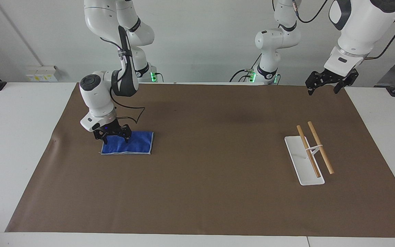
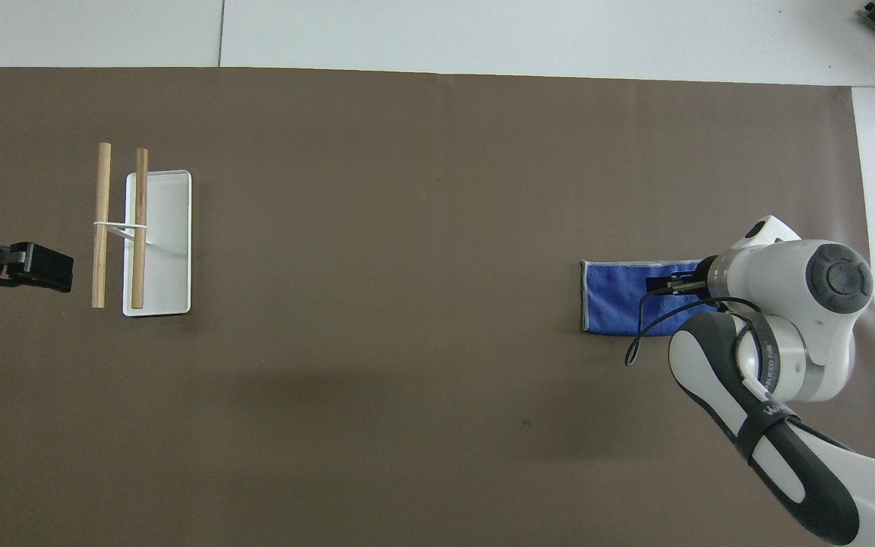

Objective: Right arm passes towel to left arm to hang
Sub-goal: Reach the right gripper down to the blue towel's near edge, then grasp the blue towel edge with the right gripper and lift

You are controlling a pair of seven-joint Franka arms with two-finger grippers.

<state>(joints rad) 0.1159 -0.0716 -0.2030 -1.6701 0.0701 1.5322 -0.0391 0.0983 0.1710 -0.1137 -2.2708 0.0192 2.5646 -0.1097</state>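
The blue towel [image 1: 134, 144] lies flat on the brown mat toward the right arm's end of the table; it also shows in the overhead view [image 2: 616, 298]. My right gripper [image 1: 115, 140] is open and low over the towel's end nearest that table end, fingertips [image 1: 105, 140] at the cloth. I cannot tell whether they touch it. In the overhead view the wrist hides most of the gripper [image 2: 669, 286]. My left gripper [image 1: 323, 90] is open and waits in the air over the mat's left-arm end, beside the rack; it also shows in the overhead view [image 2: 35, 267].
A rack with a white base [image 1: 300, 168] and two raised wooden rods [image 1: 321, 148] stands toward the left arm's end; it also shows in the overhead view [image 2: 168, 251]. The brown mat [image 1: 197, 192] covers most of the white table.
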